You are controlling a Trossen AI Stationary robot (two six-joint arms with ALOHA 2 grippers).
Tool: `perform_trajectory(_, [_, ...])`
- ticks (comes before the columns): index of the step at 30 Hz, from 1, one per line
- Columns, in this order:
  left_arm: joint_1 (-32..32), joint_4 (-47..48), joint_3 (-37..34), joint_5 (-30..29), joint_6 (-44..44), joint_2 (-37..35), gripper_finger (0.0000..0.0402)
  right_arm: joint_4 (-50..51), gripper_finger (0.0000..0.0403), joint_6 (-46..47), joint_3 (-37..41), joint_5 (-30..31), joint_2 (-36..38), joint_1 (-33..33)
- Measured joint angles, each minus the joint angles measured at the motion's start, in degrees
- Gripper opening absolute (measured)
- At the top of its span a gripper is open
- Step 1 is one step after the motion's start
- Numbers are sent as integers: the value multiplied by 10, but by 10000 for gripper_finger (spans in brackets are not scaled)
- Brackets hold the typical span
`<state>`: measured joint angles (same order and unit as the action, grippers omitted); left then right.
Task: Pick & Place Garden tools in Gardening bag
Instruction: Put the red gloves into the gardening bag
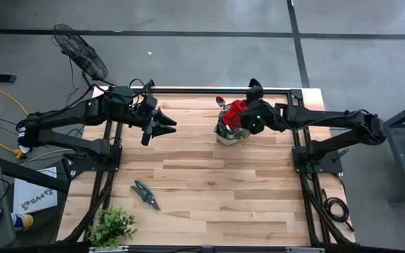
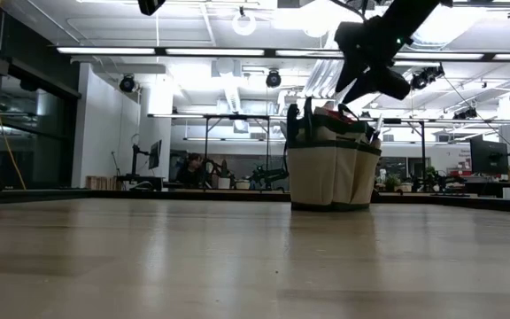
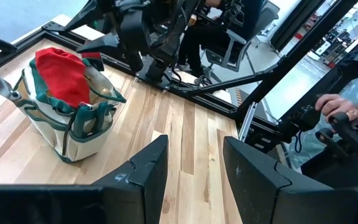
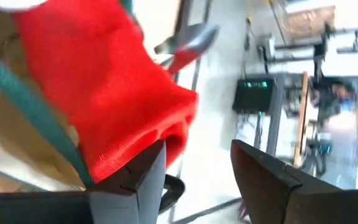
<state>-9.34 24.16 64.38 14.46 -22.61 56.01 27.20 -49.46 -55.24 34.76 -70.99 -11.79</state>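
Observation:
The beige gardening bag (image 1: pixel 225 133) with green trim stands upright on its base at the far middle of the table (image 1: pixel 209 190), also clear in the left wrist view (image 3: pixel 67 134). A red cloth bundle (image 4: pixel 117 93) rests in its open top, and a grey metal tool (image 4: pixel 194 37) sticks out beside it. My right gripper (image 4: pixel 197 146) hovers open just above the bag's right rim, by the bundle. Green-handled pruning shears (image 1: pixel 145 195) lie flat on the near left of the table. My left gripper (image 1: pixel 169 125) waits open in the air, left of the bag. My right gripper is open, slanting down from the table's right. One finger (image 4: pixel 148 168) stands right against the red bundle's lower edge (image 4: pixel 166 140). Whether it touches the cloth, I cannot tell. The bundle lies in the bag's top, not lifted.
A leafy green plant (image 1: pixel 111 226) sits at the near left corner. Bare wood lies between the shears and the bag. A person's hand (image 3: pixel 334 106) shows beyond the table's near side. A fan (image 1: pixel 79 49) stands on the floor off the far left.

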Motion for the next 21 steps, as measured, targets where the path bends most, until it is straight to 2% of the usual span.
perform_trajectory(4, [0, 0, 0, 0, 0, 0, 152, 0, 166, 125, 0, 11, 18, 21])
perform_trajectory(9, [0, 0, 0, 0, 0, 0, 152, 0, 140, 358, 0, 9, 38, 40])
perform_trajectory(13, [0, 0, 0, 0, 0, 0, 152, 0, 95, 512, 0, -1, 42, 39])
perform_trajectory(17, [0, 0, 0, -1, 0, 0, 152, -1, 22, 606, 0, -35, 42, 30])
perform_trajectory(21, [0, 0, 0, -1, 0, 0, 152, 25, 4, 690, -22, -86, 37, 11])
